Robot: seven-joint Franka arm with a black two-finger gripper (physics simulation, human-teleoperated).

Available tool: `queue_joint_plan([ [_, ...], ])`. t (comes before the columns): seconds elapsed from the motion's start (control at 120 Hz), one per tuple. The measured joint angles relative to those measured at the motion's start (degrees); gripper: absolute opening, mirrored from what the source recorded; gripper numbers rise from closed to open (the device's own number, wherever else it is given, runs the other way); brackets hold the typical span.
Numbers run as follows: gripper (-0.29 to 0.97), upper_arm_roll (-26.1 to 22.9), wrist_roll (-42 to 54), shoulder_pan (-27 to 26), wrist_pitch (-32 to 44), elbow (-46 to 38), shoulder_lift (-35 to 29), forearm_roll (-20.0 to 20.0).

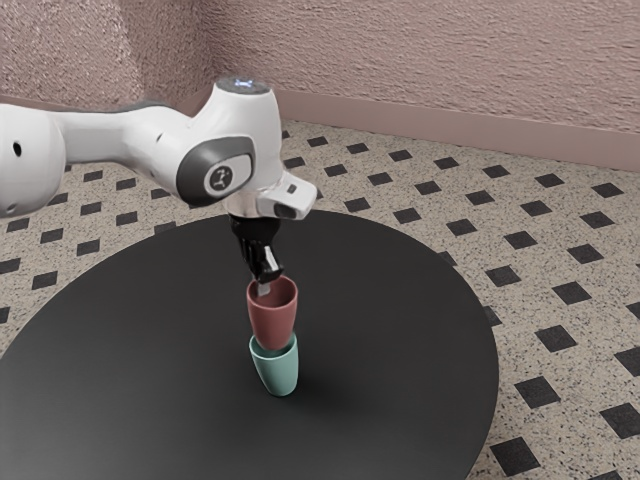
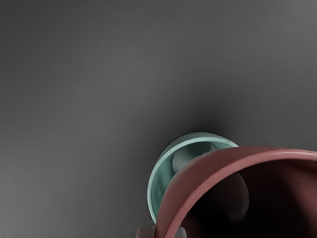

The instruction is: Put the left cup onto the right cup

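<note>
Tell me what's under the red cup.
The green cup stands directly under the red cup, whose base dips into its mouth. The red cup covers most of the green cup's inside, so its floor can't be checked.

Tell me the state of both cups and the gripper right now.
teal cup: upright on the table, mouth up.
red cup: upright, base in the teal cup's mouth.
gripper: shut on the red cup's rim.
</note>
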Motion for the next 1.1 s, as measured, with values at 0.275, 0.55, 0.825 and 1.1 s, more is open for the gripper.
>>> queue_joint_plan([
  [0.275, -0.11, 0.0, -0.05, -0.03, 0.77, -0.59, 0.08, 0.01],
  [0.55, -0.11, 0.0, -0.09, -0.07, 1.11, -0.91, 0.0, -0.07],
  [0.825, -0.11, -0.01, -0.12, 0.18, 1.42, -1.43, 0.0, -0.08],
  [1.1, -0.11, 0.03, -0.14, 0.39, 1.91, -2.08, 0.21, -0.07],
])
